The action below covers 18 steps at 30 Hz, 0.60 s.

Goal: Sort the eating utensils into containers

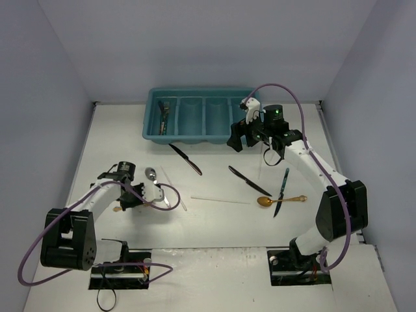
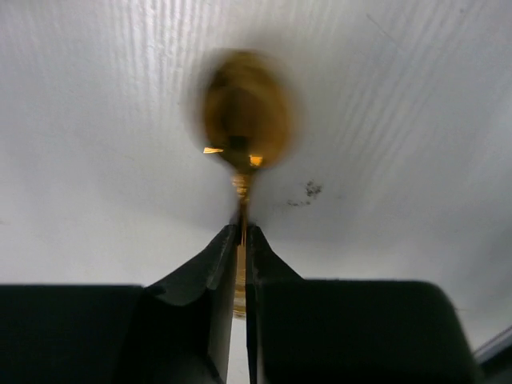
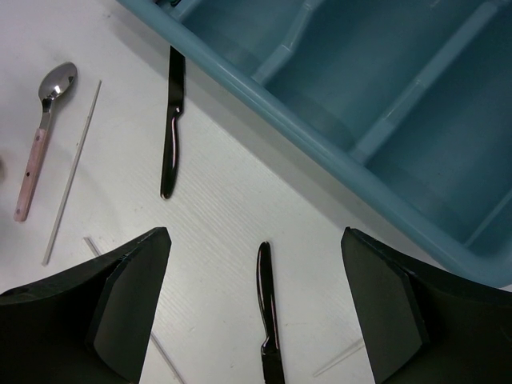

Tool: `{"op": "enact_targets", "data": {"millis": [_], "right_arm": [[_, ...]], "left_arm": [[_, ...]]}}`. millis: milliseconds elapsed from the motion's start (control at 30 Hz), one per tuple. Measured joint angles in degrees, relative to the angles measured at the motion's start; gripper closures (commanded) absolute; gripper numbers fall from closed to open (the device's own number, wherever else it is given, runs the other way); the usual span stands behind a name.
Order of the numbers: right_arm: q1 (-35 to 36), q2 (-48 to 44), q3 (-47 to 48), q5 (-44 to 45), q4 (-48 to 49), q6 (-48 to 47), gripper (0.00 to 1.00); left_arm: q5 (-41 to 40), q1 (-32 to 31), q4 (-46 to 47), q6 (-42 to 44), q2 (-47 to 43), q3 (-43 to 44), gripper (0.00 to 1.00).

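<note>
Pinching a gold spoon (image 2: 246, 108) by the handle, the left fingers (image 2: 218, 268) are clenching tight. The right fingers (image 3: 132, 284) are gaping beside the teal tray (image 3: 320, 144).

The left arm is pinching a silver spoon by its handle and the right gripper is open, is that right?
Not quite. The left wrist view shows that the spoon pinched by the left gripper is gold, not silver. The right gripper is open.
</note>
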Motion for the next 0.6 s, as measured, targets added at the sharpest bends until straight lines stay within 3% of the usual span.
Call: {"op": "enact_targets", "data": {"millis": [333,467,600], "right_arm": [[0.0,0.4,0.3,0.0,-0.1,-0.1,0.15],[0.0,0.4,0.3,0.0,-0.2,-0.1,0.15],[-0.8,0.4,0.4,-0.1,-0.2,0.5,0.13]], "left_arm": [[5.6,-0.1,1.4,1.5,-3.8,1.5,1.00],[9.0,-1.5,-2.3,-0.5,-7.5,10.1,1.00],[10.9,-7.2,-3.7,-8.3,-7.4,24.0,1.00]]}}
